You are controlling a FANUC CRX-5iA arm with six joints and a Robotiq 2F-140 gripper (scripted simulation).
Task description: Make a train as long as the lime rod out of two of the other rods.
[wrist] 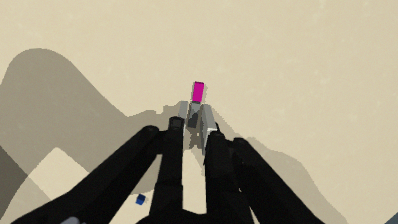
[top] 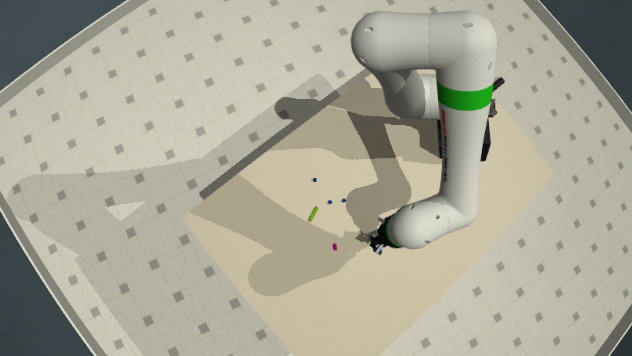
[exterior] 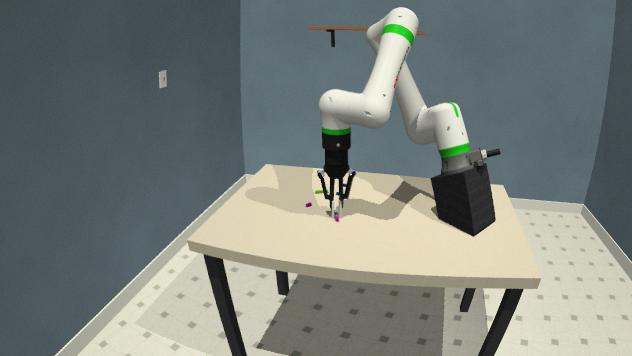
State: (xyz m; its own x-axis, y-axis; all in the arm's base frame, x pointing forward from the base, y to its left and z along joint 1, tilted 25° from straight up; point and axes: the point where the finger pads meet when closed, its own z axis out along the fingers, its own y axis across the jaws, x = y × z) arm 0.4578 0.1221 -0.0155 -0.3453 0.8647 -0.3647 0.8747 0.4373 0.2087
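Observation:
My gripper (wrist: 194, 113) points down at the table near its middle, and it also shows in the overhead view (top: 377, 246) and the side view (exterior: 335, 212). Its fingers stand slightly apart, open. A short grey rod (wrist: 193, 117) lies on the table between the fingertips. A magenta rod (wrist: 198, 91) lies just past the tips, in line with the grey rod and end to end with it. The lime rod (top: 313, 213) lies flat to the left, well apart. A second magenta rod (top: 334, 246) lies between the lime rod and the gripper.
Three small blue rods (top: 314, 179) (top: 329, 202) (top: 343, 200) lie beyond the lime rod. One blue rod shows under my fingers in the wrist view (wrist: 141, 199). The arm's black base block (exterior: 463, 200) stands at the table's right.

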